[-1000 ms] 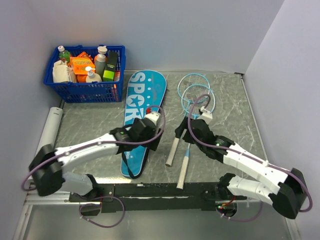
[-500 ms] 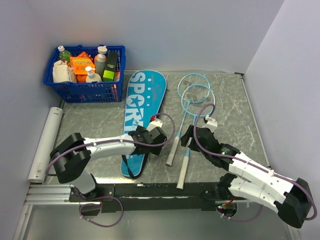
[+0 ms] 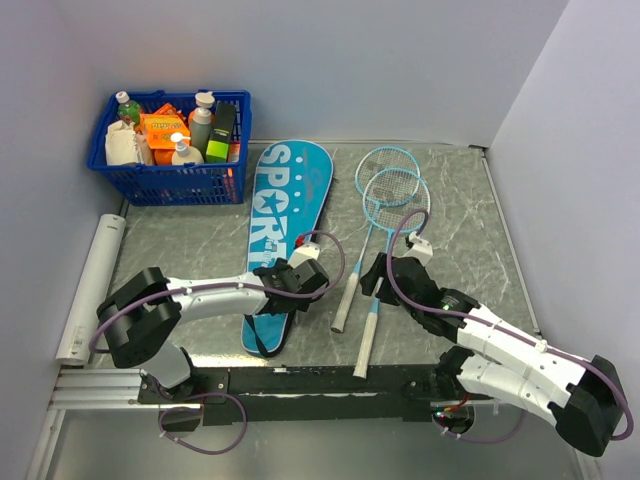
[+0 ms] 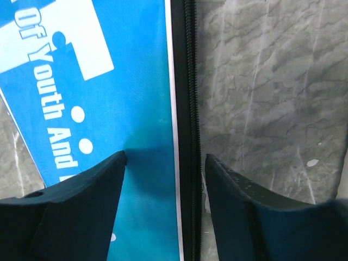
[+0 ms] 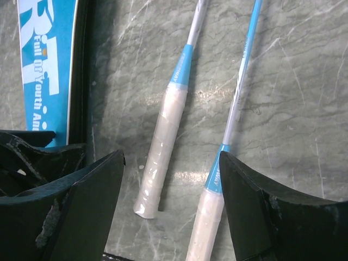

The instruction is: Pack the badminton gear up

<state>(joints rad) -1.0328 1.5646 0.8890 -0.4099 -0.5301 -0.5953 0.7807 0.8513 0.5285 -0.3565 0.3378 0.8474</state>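
Two rackets (image 3: 391,184) lie at 3 o'clock of the teal bag (image 3: 285,200) while your left gripper (image 4: 166,163), jaws apart, straddles its zip edge (image 4: 188,109), seemingly to open it, and your right gripper (image 5: 171,157) hangs open over their handles (image 5: 162,138).

Smooth teal cloth bag (image 4: 125,109), shiny grey marble-look desk (image 4: 261,81), white wrapped racket handles (image 5: 160,147), blue plastic basket (image 3: 170,182)
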